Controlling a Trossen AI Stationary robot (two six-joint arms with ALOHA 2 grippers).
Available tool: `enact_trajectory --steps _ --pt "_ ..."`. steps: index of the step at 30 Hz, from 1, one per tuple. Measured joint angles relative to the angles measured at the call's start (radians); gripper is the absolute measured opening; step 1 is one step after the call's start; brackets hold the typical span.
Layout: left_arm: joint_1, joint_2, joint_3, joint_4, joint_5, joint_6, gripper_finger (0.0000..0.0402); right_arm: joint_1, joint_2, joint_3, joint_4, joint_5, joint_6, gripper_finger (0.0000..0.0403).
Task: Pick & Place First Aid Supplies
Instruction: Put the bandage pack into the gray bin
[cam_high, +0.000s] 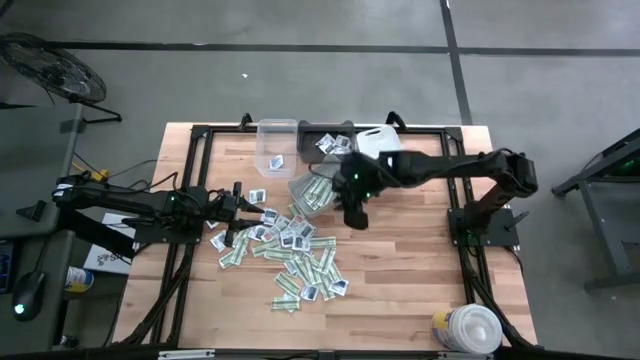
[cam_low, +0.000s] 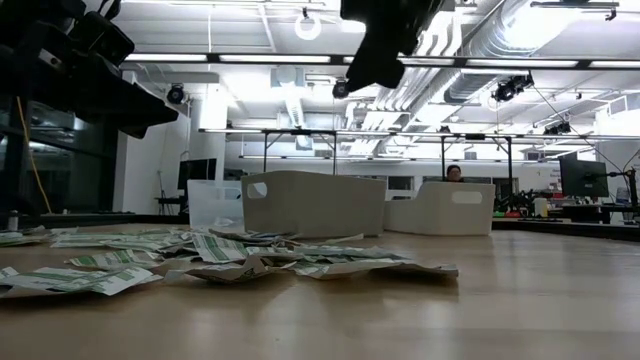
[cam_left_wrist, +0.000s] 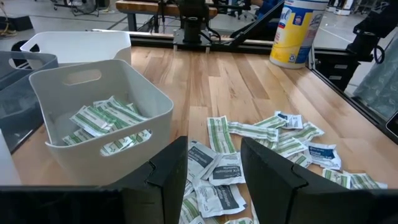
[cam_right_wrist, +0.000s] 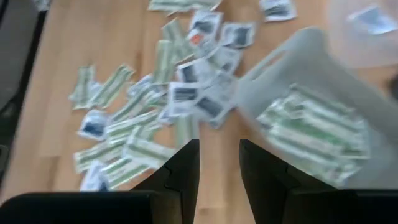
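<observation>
Green-and-white strips and white packets (cam_high: 290, 255) lie scattered in a heap on the wooden table (cam_high: 400, 270), left of centre. More green strips fill the white bin (cam_left_wrist: 106, 118) just beyond the heap; other bins stand farther back. Left gripper (cam_high: 240, 212) hovers at the heap's left edge, its fingers (cam_left_wrist: 168, 180) parted with nothing between them. Right gripper (cam_high: 355, 215) hangs above the table just right of the bin, its fingers (cam_right_wrist: 180, 168) narrowly apart and empty. A white tub (cam_high: 468, 328) stands at the near right corner
</observation>
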Motion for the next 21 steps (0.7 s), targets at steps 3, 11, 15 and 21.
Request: enact_trajectory --steps 3,11,15,21 --pt "0.000 0.000 0.000 0.000 0.000 0.000 0.0149 0.044 0.000 0.000 -0.010 0.002 0.127 0.0106" --pt "0.000 0.000 0.000 0.000 0.000 0.000 0.0149 0.136 0.009 -0.034 -0.020 0.139 0.662 0.0106" --pt "0.000 0.000 0.000 0.000 0.000 0.000 0.0149 0.190 0.009 -0.138 0.080 0.164 0.863 0.0106" --pt "0.000 0.000 0.000 0.000 0.000 0.000 0.0149 0.257 0.009 -0.352 0.417 0.231 1.139 0.0106"
